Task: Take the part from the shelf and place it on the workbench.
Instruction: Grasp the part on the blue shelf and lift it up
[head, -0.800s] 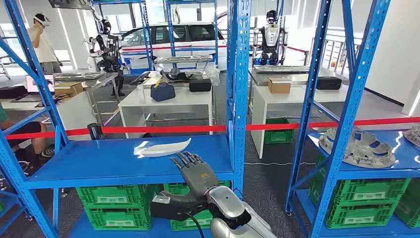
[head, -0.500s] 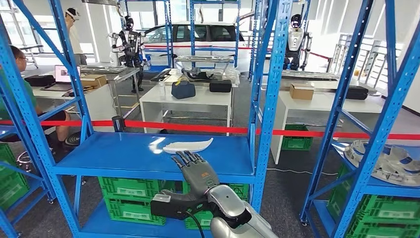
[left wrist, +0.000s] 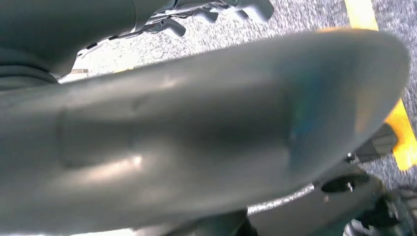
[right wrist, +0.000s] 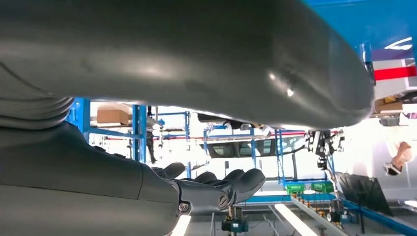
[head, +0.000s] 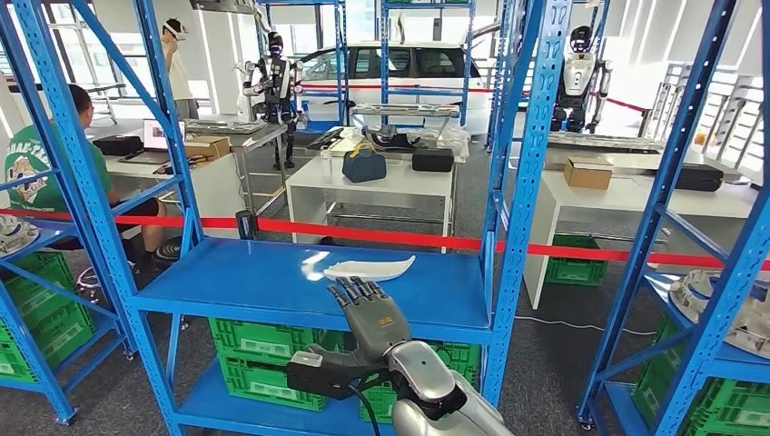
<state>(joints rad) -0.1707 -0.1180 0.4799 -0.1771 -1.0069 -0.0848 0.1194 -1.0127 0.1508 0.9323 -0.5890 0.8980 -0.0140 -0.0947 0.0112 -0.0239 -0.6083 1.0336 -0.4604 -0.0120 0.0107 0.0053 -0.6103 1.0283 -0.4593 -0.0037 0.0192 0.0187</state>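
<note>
The part is a long, thin white curved shell lying flat on the blue shelf board, towards its back right. My right hand is raised in front of the shelf's front edge, just below and short of the part, with its fingers straight and apart and nothing in it. In the right wrist view its dark fingers reach out side by side beneath the thick grey thumb. My left hand hangs over grey floor, fingers loose and holding nothing.
Blue uprights frame the shelf bay, and a red tape runs behind it. Green crates sit under the shelf. A seated person is at the left. White tables stand behind, and metal castings lie on the right rack.
The camera has swung left, so the shelf and part now sit more to the right in the picture. My right hand stays raised and empty in front of the shelf.
</note>
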